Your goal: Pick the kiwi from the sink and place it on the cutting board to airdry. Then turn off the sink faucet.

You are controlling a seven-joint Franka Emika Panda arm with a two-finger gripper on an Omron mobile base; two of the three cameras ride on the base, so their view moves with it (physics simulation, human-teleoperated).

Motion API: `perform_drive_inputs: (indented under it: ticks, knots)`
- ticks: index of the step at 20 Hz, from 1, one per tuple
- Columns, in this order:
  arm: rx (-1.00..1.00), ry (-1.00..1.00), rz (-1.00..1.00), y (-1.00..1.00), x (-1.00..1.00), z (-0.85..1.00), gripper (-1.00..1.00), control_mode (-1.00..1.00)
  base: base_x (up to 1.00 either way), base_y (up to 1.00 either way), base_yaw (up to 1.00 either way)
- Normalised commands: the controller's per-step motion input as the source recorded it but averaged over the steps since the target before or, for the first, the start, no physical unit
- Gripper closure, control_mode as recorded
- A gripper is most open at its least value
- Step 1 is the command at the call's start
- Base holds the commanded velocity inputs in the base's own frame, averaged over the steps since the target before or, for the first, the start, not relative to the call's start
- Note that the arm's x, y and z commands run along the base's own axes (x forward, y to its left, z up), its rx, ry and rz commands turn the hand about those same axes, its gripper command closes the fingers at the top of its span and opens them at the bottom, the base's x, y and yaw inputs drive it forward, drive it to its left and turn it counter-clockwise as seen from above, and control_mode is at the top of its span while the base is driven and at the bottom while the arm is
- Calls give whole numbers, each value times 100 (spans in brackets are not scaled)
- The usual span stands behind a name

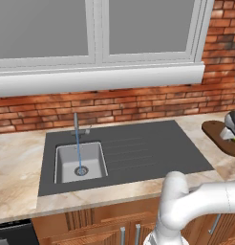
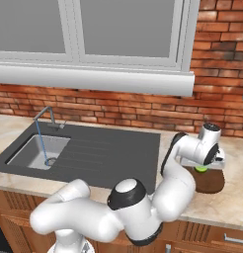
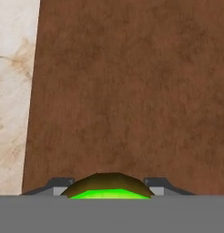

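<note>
The kiwi (image 3: 107,186) is bright green with a brown edge and sits between my two fingertips (image 3: 59,185), just above the dark brown cutting board (image 3: 132,91). From the right base view, my gripper (image 2: 202,168) points down over the cutting board (image 2: 212,184) with the kiwi (image 2: 201,169) shut in it, close to the wood. The left base view has the hand at the far right above the cutting board (image 1: 216,133). Water runs in a thin blue stream from the sink faucet (image 1: 75,123) into the sink (image 1: 67,165), whose basin holds no fruit.
The dark-grey ribbed surround (image 1: 148,148) lies between the sink and the board. A brick wall (image 1: 138,107) and a white window sill (image 1: 100,79) rise behind the marble counter (image 1: 19,158). My arm's elbow (image 2: 126,197) bulks low in front.
</note>
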Motion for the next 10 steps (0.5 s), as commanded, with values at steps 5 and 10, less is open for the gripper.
perform_drive_inputs:
  ticks: [5,10]
  knots:
    - [3,3,0,-9,10,-25,100,-100,0,0,0]
    - [3,3,0,-7,10,-24,100,-100,0,0,0]
